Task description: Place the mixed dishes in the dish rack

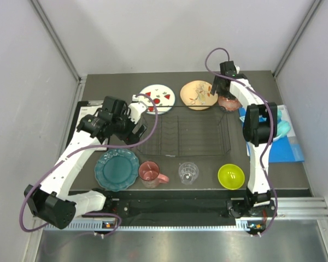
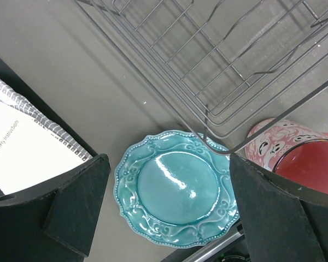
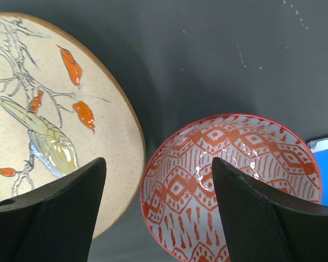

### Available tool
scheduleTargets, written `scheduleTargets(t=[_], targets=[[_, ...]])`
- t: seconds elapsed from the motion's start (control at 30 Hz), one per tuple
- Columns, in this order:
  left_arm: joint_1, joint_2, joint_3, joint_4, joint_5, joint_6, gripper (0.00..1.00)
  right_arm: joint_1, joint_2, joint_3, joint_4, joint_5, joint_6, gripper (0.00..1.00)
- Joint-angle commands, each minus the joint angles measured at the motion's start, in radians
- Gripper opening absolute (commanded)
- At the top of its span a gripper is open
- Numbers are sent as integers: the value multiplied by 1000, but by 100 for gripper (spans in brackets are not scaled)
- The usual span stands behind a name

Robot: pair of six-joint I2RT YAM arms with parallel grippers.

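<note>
The dark wire dish rack point(image 1: 188, 134) stands mid-table with no dishes in it. Behind it lie the white plate with red spots point(image 1: 157, 98) and the peach floral plate point(image 1: 198, 95). A small bowl point(image 1: 229, 102), red-patterned inside point(image 3: 229, 142), sits right of the peach plate point(image 3: 54, 109). In front stand the teal scalloped plate point(image 1: 117, 169), pink mug point(image 1: 150, 172), clear glass point(image 1: 188, 172) and lime-green bowl point(image 1: 230, 176). My left gripper point(image 1: 132, 131) is open and empty above the teal plate point(image 2: 175, 191) and the rack's corner point(image 2: 229, 60). My right gripper point(image 3: 158, 207) is open over the small bowl's left rim.
A clipboard with white paper and a spiral notebook point(image 2: 16, 147) lies at the left, under my left arm point(image 1: 85, 117). Turquoise headphones point(image 1: 283, 128) rest on a blue sheet point(image 1: 287, 147) at the right edge. The pink mug point(image 2: 295, 153) is beside the rack's near corner.
</note>
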Motion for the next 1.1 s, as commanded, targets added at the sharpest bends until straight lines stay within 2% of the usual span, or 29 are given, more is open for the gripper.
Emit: scheduleTargets(t=[0.0,0.17,0.3,0.33,0.4,0.6,0.87,1.07], targets=[[6,-24,-10,55,-3,1,95,13,31,54,-13,17,-17,77],[8,-25,-11,58,-9,4,95,18,65,69,-24,15,-20,73],[8,-25,-18,64,-22,7,95,18,76,75,-30,12,-22,59],[8,-25,-22,65,-25,9,95,18,75,77,-31,11,-22,49],[9,-25,-27,72,-28,9,95,19,71,75,-31,11,-23,37],[9,-27,-45,84,-31,9,95,19,23,55,-19,-8,-28,31],[9,-39,-64,90,-45,12,95,21,-15,47,-11,-31,-29,2],[11,-44,-79,98,-62,20,95,15,-70,5,4,-28,-36,0]])
